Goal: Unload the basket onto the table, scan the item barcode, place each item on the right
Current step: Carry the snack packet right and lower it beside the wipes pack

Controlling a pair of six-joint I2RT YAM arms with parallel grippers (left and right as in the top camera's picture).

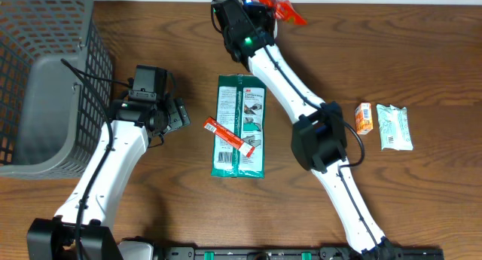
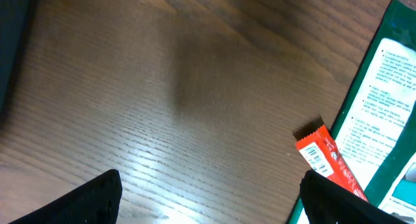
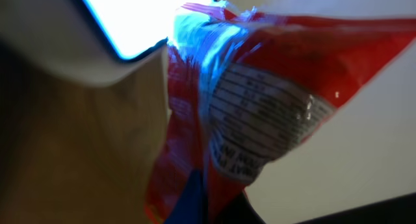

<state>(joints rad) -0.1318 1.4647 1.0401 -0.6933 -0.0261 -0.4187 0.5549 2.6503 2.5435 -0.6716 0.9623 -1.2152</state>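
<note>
Far table edge: one red snack bag (image 1: 290, 11), clamped by right gripper (image 1: 265, 11)
Left gripper (image 1: 173, 115): jaws apart, empty
Table middle: one green gloves pack (image 1: 241, 124), one red bar (image 1: 226, 133)
Right side: one orange box (image 1: 364, 117), one white pouch (image 1: 394, 126)
Basket (image 1: 45, 79): one

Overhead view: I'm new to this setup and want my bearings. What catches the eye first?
The right gripper, at the far edge of the wooden table, is shut on a crinkly red plastic snack packet, its printed panel filling the right wrist view. Mid-table lies a flat green-and-white package with a small red wrapped bar across its left edge; a grey mesh basket sits far left.
</note>
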